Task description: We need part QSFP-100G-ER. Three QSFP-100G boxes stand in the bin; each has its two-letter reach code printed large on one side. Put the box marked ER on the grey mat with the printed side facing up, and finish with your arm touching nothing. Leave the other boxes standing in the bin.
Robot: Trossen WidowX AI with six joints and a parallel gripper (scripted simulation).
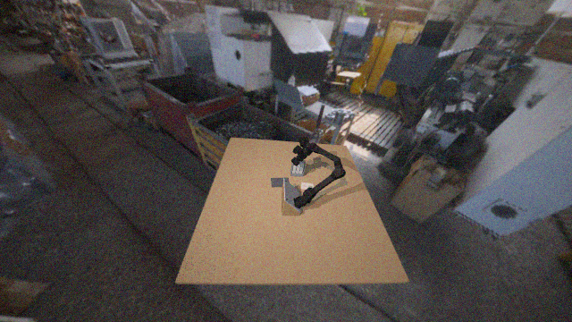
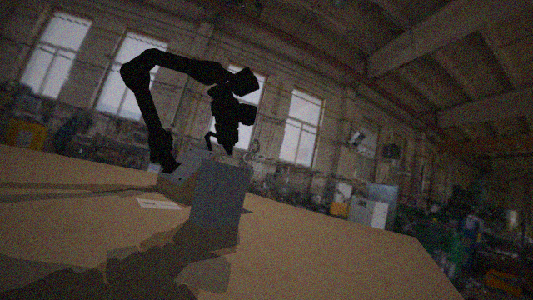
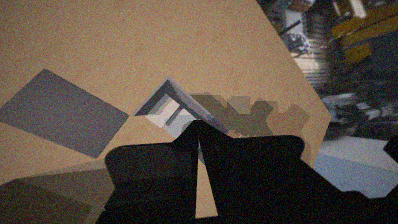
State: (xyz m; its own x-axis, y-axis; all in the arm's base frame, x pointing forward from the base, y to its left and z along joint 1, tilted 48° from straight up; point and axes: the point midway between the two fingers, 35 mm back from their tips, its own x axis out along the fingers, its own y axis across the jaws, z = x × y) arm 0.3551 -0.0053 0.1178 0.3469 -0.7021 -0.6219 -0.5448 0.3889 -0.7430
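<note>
The grey bin (image 1: 296, 174) (image 2: 218, 196) (image 3: 200, 112) stands on the table. White box tops (image 1: 298, 167) (image 3: 171, 112) show inside it; no reach codes can be read, and my fingers hide part of the bin in the wrist view. The grey mat (image 1: 277, 182) (image 3: 62, 112) lies flat beside the bin, with no box on it. My gripper (image 1: 295, 163) (image 2: 229, 152) (image 3: 197, 124) is shut with nothing between its fingertips. It hangs above the bin, apart from it in the exterior view.
A flat white card (image 1: 307, 185) (image 2: 158, 204) lies on the table beside the bin; its print is not readable. A wedge-shaped stand with a sloping grey face (image 1: 291, 193) (image 2: 183, 168) is at the arm's base, near the mat.
</note>
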